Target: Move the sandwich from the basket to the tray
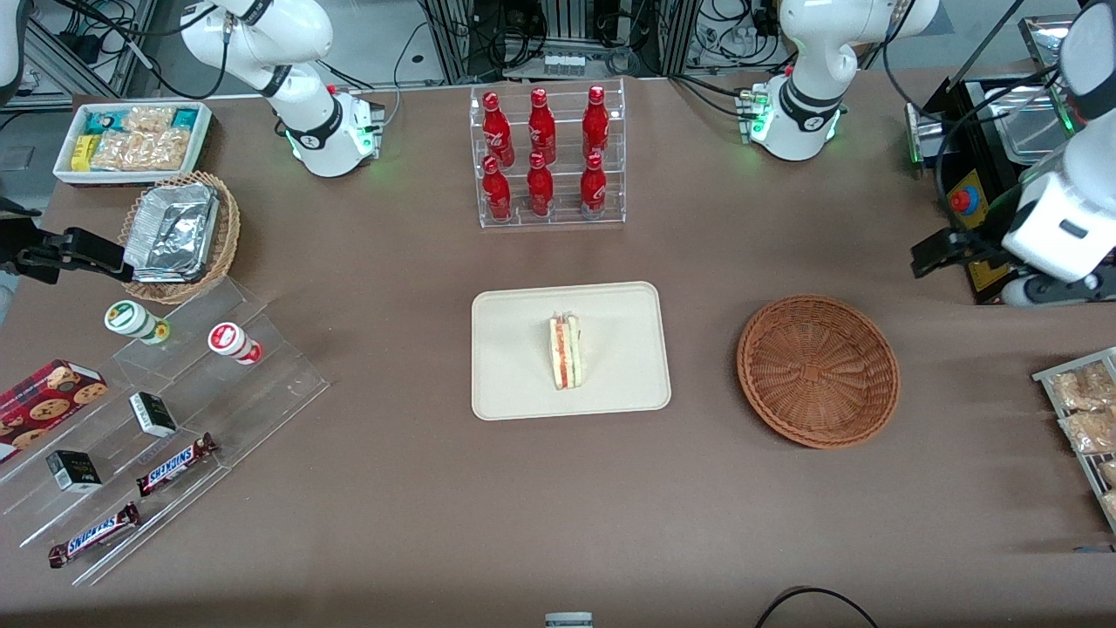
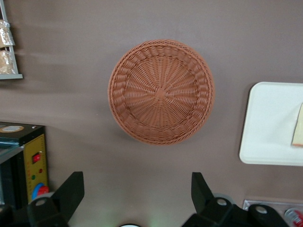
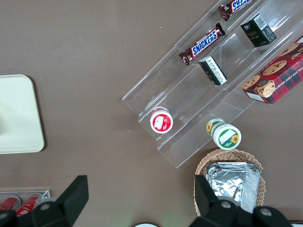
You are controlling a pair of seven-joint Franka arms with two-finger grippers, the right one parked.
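Observation:
The sandwich lies on its side in the middle of the cream tray, its red and green filling showing along one edge. The reddish-brown woven basket stands empty beside the tray, toward the working arm's end of the table. My left gripper hangs high above the table, farther from the front camera than the basket and apart from it. In the left wrist view the gripper is open with nothing between its fingers, and the basket, the tray and a sliver of the sandwich show below.
A clear rack of red bottles stands farther back than the tray. A black box with a red button sits near my gripper. A rack of snack packets lies at the working arm's end. Acrylic steps with snacks and a tan foil-filled basket lie toward the parked arm's end.

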